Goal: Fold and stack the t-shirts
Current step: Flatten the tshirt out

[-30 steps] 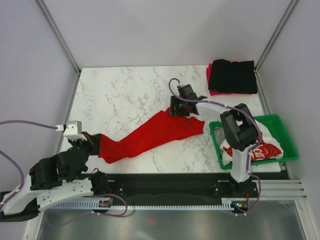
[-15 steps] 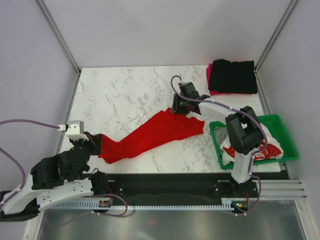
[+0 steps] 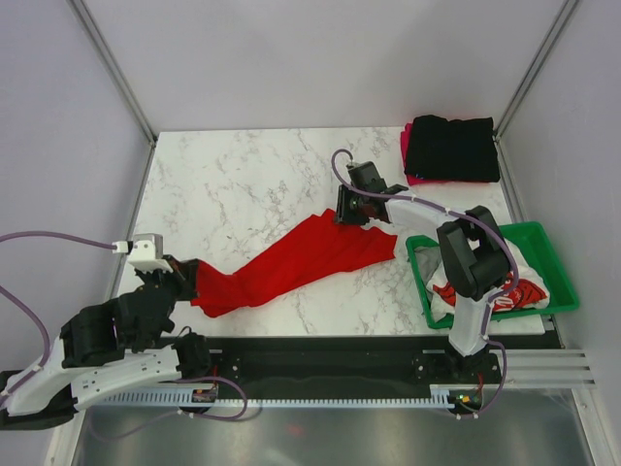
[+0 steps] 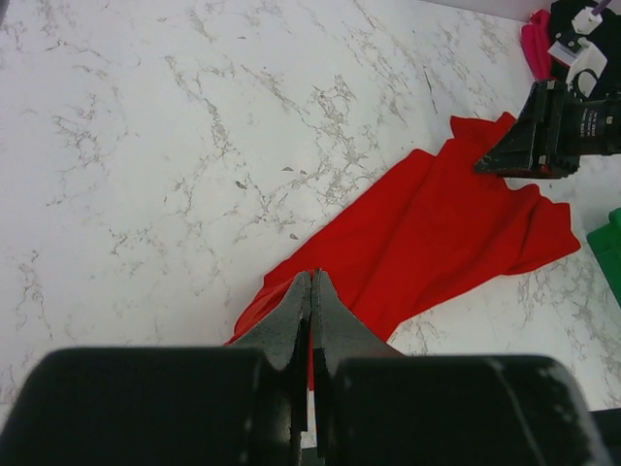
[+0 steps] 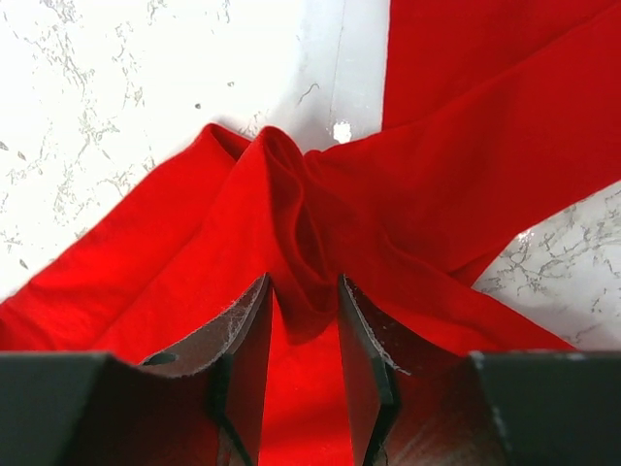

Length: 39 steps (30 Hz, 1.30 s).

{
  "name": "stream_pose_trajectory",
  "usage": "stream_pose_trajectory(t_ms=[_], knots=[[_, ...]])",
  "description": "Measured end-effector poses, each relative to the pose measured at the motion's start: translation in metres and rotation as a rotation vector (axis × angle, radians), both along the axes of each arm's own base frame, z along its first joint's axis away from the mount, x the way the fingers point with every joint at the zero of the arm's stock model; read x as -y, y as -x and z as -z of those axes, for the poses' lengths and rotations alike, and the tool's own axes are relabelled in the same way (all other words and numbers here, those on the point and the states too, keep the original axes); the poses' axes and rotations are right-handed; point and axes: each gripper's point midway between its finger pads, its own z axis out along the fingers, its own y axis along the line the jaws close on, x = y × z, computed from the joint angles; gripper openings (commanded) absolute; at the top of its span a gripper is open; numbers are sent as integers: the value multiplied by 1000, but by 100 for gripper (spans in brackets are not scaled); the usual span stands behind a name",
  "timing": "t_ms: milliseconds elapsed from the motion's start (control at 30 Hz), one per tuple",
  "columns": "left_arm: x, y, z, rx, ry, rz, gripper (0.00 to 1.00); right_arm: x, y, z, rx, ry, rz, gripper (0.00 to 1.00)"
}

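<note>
The plain red t-shirt (image 3: 301, 260) lies stretched in a diagonal band across the marble table. My left gripper (image 3: 186, 277) is shut on its near left end; a sliver of red shows between the closed jaws (image 4: 311, 277). My right gripper (image 3: 342, 216) sits low on the shirt's far right corner. It is open, its jaws either side of a bunched ridge of red cloth (image 5: 303, 286). A folded black t-shirt (image 3: 451, 146) lies on a magenta-pink one (image 3: 405, 155) at the back right. White tees with a red graphic (image 3: 505, 291) lie in the crate.
The green plastic crate (image 3: 543, 233) stands at the right edge of the table, close to the right arm's base. The table's side walls and metal frame posts bound the workspace. The folded stack sits in the back right corner.
My right gripper has shifted slightly right and settled over the shirt's far corner. The left gripper and its end of the shirt have not moved.
</note>
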Motion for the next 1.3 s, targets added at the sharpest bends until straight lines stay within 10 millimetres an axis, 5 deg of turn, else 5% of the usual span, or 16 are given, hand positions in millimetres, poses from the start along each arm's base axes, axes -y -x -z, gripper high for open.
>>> stream_pose_trajectory(t_ms=[300,533,867,1033,1133,1200,1300], knots=[[0,0,1,-1,-6,1,2,-2,-4,-9,8,-2,-4,38],[0,0,1,-1,-8,2,2,-2,-2,-8,4,4,-16,0],[0,0,2,-2,-8,2,2,-1,-1,-22,-2,11,-23,0],[0,0,2,-1,-8,1,2,-1,-2,-56,39,2,-32,27],[0,0,2,-1,-8,1,2,-2,-6,-75,78,-4,-43,20],[0,0,2,-1,-8,1,2,-1,-5,-79,85,-3,-49,0],[0,0,1,-1,-6,1,2,1,-2,-78,69,2,-47,0]])
